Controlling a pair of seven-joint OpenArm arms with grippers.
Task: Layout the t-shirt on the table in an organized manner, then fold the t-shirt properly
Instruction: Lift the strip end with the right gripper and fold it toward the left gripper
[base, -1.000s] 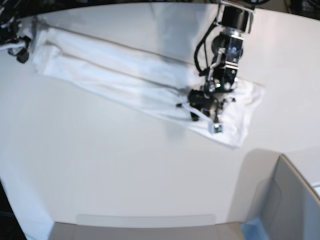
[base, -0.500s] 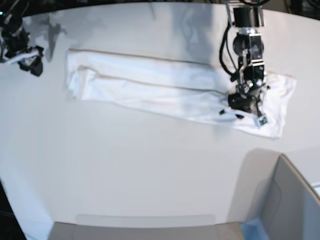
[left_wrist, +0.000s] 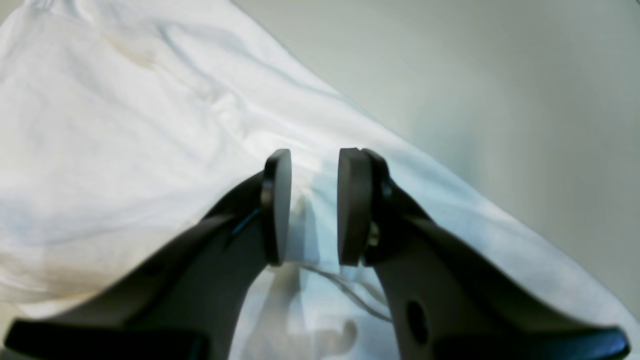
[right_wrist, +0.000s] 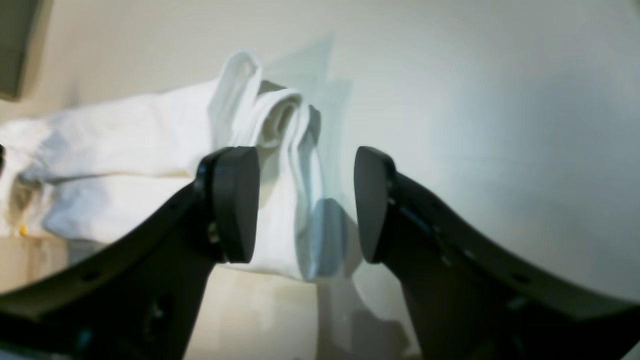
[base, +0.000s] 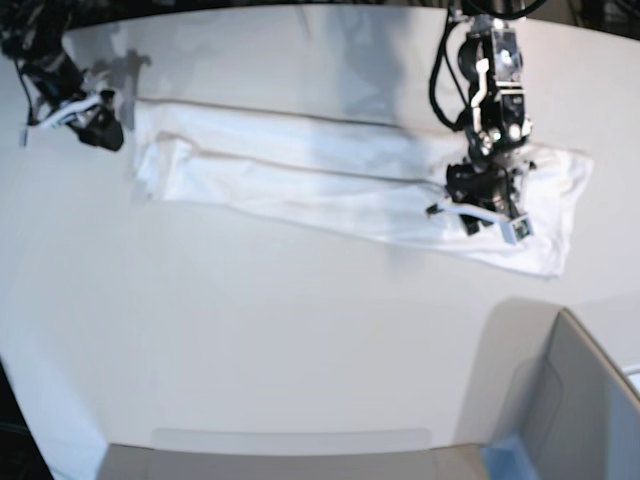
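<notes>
White tabletop fills the base view, where the table (base: 250, 340) carries the t-shirt (base: 330, 185) as a long, narrow band folded lengthwise, running from far left toward the right edge. A grey bin-like box (base: 570, 400) sits at the near right corner. The left gripper (base: 490, 205) hangs over the band's right end, probably to take hold of that end for the next fold; the right gripper (base: 95, 120) waits just off the opposite end, apart from the cloth.

From the left wrist camera, the left gripper (left_wrist: 312, 207) shows two flat, dark rectangular pads with a narrow gap between them, nothing caught in it. Soft, lightly creased white cotton of the t-shirt (left_wrist: 125, 150) lies beneath, its edge running diagonally against the smooth bare table (left_wrist: 500, 100). A thin dark fold line shows below the pads.

From the right wrist camera, the right gripper (right_wrist: 305, 205) stands spread wide and empty, its blunt black pads framing the rolled, layered end of the t-shirt (right_wrist: 270, 130), where several plies of fabric curl over one another. The glossy table (right_wrist: 475, 125) mirrors them faintly. No print is visible in any view.
</notes>
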